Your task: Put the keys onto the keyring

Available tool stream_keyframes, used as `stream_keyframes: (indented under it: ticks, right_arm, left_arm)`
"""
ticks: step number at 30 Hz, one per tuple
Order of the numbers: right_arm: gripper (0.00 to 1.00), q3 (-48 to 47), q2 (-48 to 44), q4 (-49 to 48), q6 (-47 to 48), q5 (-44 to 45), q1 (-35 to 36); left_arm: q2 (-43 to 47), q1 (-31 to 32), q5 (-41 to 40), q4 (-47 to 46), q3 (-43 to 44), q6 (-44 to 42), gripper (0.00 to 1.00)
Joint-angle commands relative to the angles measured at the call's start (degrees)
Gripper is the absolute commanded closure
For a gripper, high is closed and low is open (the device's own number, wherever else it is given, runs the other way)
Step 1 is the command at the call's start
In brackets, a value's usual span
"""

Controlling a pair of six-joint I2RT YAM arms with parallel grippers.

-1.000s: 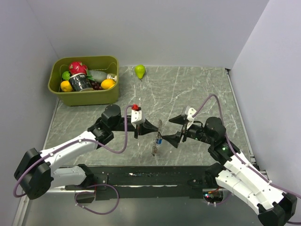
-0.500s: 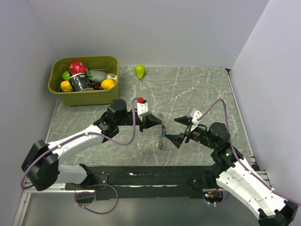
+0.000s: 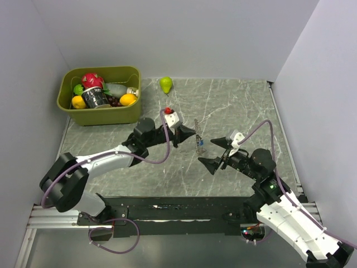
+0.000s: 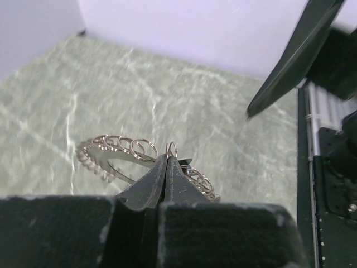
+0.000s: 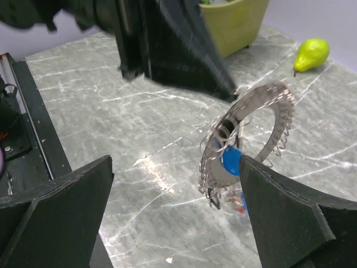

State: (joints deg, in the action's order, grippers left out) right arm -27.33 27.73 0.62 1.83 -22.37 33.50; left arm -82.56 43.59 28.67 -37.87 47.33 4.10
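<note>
Since 1 second ago the keyring [image 3: 198, 139] has been riding from the near edge toward the middle of the table [image 3: 240, 106], hanging on edge from my left gripper [image 3: 188, 134], whose jaws are clenching its rim. A blue-tagged key [image 5: 230, 161] is dangling on it. My right gripper [image 3: 208, 151] is hovering just beside, jaws spread wide, grasping nothing. Seeing no loose keys, I am judging the threading nearly done; next is releasing the keyring high above the table.

Marble table [image 3: 240, 106] bears a bin [image 3: 106, 115] and pear [image 3: 165, 84].
</note>
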Motion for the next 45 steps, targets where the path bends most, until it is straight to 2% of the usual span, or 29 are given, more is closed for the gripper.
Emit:
stream_keyframes:
  ticks: [1, 6, 9, 11, 15, 22, 25, 29, 34, 39, 43, 44, 45]
  right_arm:
    - [0.0, 1.1, 1.5, -1.6, -1.2, 1.3, 0.1]
    - [0.0, 1.4, 2.9, -2.1, -1.7, 1.0, 0.2]
    - [0.0, 1.4, 3.5, -2.6, -1.7, 0.8, 0.1]
    - [0.0, 1.4, 4.0, -3.2, -1.7, 0.4, 0.1]
    - [0.0, 1.1, 5.8, -4.0, -1.6, -0.4, 0.1]
    - [0.0, 0.7, 8.7, -5.6, -1.7, -1.6, 0.1]
    - [0.0, 0.4, 10.2, -6.3, -1.7, -2.3, 0.2]
    - [0.0, 0.2, 11.3, -7.1, -3.2, -2.6, 0.1]
    - [0.0, -0.5, 11.2, -8.0, -3.4, -2.4, 0.2]
    - [0.0, -1.7, 12.9, -8.7, -3.4, -2.7, 0.2]
    - [0.0, -2.5, 14.5, -9.8, -3.5, -3.6, 0.2]
    - [0.0, -2.8, 15.1, -9.9, -3.4, -3.8, 0.2]
    - [0.0, -3.1, 15.4, -10.2, -3.5, -3.8, 0.1]
  left_arm:
    - [-1.9, 0.1, -4.3, -12.3, -6.8, 4.3, 0.98]
    - [-2.7, 0.2, -4.1, -22.0, -18.4, 9.1, 0.92]
    - [-0.1, 0.2, -6.6, -25.7, -24.1, 11.4, 0.9]
    - [2.7, 0.2, -9.0, -25.3, -26.2, 11.7, 0.87]
    - [6.9, 0.4, -12.1, -22.2, -29.8, 10.7, 0.89]
    - [11.9, 0.5, -12.7, -16.9, -32.4, 11.5, 0.9]
    - [14.3, 0.6, -13.5, -14.8, -33.4, 11.9, 0.87]
    - [19.4, 0.6, -15.9, -10.4, -33.6, 11.6, 0.71]
    - [26.0, 0.6, -17.8, -6.3, -33.5, 11.2, 0.55]
    - [28.8, 0.7, -20.1, -4.5, -32.3, 12.5, 0.35]
    - [29.3, 0.6, -21.0, -5.1, -31.8, 12.2, 0.25]
    - [29.3, 0.7, -21.0, -6.3, -31.8, 11.9, 0.04]
    - [29.3, 0.7, -21.2, -7.1, -31.8, 11.9, 0.03]
